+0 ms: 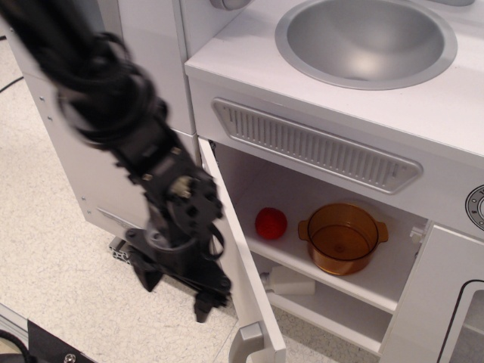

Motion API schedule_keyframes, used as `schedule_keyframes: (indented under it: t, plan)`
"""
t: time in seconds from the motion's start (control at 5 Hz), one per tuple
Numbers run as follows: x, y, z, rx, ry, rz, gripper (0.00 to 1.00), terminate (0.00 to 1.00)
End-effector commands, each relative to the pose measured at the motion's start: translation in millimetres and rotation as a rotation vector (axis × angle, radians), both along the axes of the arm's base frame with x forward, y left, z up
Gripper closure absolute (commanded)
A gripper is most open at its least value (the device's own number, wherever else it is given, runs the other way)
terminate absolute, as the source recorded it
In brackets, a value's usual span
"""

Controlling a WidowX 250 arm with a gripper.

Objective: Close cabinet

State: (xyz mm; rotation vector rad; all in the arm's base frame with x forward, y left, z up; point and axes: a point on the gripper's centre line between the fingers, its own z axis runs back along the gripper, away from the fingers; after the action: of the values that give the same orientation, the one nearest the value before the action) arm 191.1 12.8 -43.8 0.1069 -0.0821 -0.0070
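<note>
The cabinet (325, 249) sat under the sink (367, 38) of a white toy kitchen, and its squarish door (238, 257) stood swung wide open toward me, hinged at the left, with the pale grey bar handle (246, 344) at its lower free edge. Inside, on the one shelf (333, 276), I saw a small red ball (271, 224) beside an amber see-through pot (342, 237), apart from each other, and a white object (291, 281) lay below the shelf. My gripper (178, 283) hung on the outer side of the door, just beside its face, pointing down toward the floor (53, 265); its two dark fingers stood spread with nothing between them. I could not tell whether it touched the door. To close well, I judged I should press flat against the outer face near the handle edge, far from the hinges, and sweep rightward in an arc until the door met the frame. A push too close to the hinge could slip or strain it. I could read no brand, label or writing anywhere.
</note>
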Motion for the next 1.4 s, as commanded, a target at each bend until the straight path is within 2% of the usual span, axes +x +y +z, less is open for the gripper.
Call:
schedule_keyframes:
  t: [0.0,0.4,0.6,0.8,1.0,1.2]
  plan:
    - [32.5,-22.2,-7.6,0.009,0.0,0.034,0.0,0.0]
    - [65.3,-64.0,-6.0,-0.043,-0.034,0.046,0.0,0.0]
    - [87.3,-80.8,-5.3,-0.062,-0.101,0.06,0.0,0.0]
    - [105.6,-87.8,-7.5,-0.054,-0.146,0.075,0.0,0.0]
    - [115.2,-88.9,-7.0,-0.06,-0.167,0.09,0.0,0.0]
    - [105.2,-87.9,-0.4,-0.081,-0.189,0.071,0.0,0.0]
